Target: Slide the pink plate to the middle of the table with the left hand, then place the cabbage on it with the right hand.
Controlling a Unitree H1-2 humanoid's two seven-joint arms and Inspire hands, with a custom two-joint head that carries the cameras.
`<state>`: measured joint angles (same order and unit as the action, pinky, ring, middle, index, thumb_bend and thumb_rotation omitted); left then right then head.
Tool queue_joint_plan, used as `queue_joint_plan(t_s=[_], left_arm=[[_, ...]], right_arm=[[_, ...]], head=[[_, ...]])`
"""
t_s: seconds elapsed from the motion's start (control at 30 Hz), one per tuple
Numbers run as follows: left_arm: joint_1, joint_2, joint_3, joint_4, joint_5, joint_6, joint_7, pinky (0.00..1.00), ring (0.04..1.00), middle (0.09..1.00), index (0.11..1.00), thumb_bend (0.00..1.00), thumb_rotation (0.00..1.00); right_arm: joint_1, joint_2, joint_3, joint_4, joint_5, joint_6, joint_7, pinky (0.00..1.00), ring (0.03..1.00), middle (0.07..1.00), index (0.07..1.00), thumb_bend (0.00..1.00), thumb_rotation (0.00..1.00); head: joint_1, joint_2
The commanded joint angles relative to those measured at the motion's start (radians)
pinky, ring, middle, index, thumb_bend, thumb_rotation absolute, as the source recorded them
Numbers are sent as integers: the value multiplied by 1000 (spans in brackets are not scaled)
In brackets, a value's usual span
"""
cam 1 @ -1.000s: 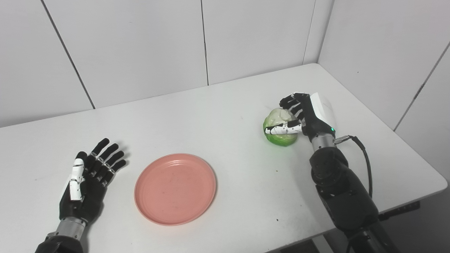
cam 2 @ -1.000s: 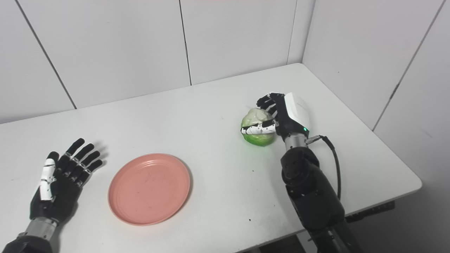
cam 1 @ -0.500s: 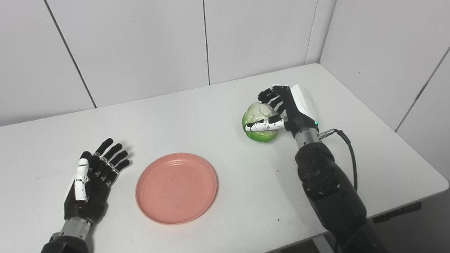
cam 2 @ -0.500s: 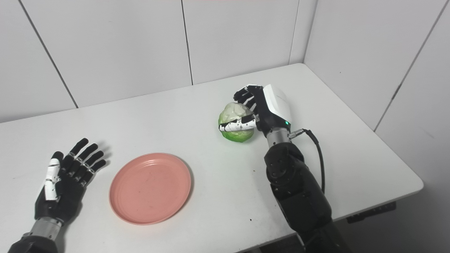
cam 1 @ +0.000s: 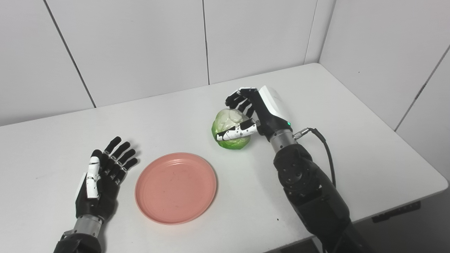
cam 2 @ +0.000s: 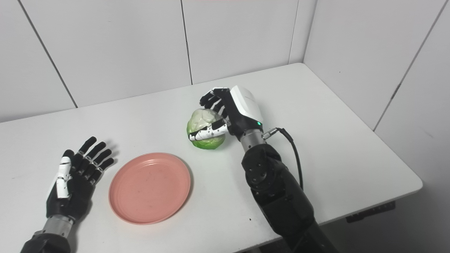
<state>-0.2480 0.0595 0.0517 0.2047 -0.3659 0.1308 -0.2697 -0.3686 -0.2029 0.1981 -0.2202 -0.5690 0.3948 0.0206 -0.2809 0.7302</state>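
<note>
Gripping the cabbage [cam 1: 231, 134] from its right side, the right hand [cam 1: 258, 112] has its fingers [cam 1: 236, 99] curled over the far top of the head and its thumb [cam 1: 235, 132] laid across the near face, so the load sits in a wrap and not a full enclosure. The cabbage is right of and a little beyond the pink plate [cam 1: 175, 187], near it but not over it; whether it is lifted clear of the white table [cam 1: 369, 154] or just brushing it I cannot tell.

The main risk, as I judge it, is the head rolling out of that hold. It is round and smooth-leaved, pale at the top and brighter green below, with a slightly waxy look, and the fingers cover only part of it. A quick swing toward the plate, or an early opening of the fingers, could let it slip down and left. Released too high or off-centre, a ball like this would likely roll across the plate and off.

The plate is a shallow, round, matte pink dish with faint concentric ridges and a low raised rim. It looks light, so a nudge from the descending hand or the cabbage could shove it across the smooth tabletop.

The left hand [cam 1: 100, 182] lies just left of the plate, palm turned toward it, fingers spread and holding nothing, close to the rim but not touching it. If it drifts right it could knock the plate out of place.
</note>
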Motion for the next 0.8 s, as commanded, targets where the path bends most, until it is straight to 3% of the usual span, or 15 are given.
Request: queue_joint_plan(t_s=[0.0, 0.33, 0.77], left_arm=[[34, -13, -15, 15, 26, 75, 34, 811, 828, 847, 838, 474, 1000], [42, -75, -38, -52, 60, 127, 110, 823, 839, 857, 846, 445, 1000], [34, -124, -59, -70, 124, 142, 160, 833, 845, 855, 850, 442, 1000]], right_arm=[[-52, 12, 10, -25, -14, -41, -1, 358, 411, 452, 517, 527, 0], [-72, 68, 101, 23, -32, -80, 19, 347, 413, 465, 504, 529, 0], [-63, 105, 174, 88, -21, -125, 54, 345, 409, 471, 496, 530, 0]], head=[[1, 1], [141, 8], [255, 22]])
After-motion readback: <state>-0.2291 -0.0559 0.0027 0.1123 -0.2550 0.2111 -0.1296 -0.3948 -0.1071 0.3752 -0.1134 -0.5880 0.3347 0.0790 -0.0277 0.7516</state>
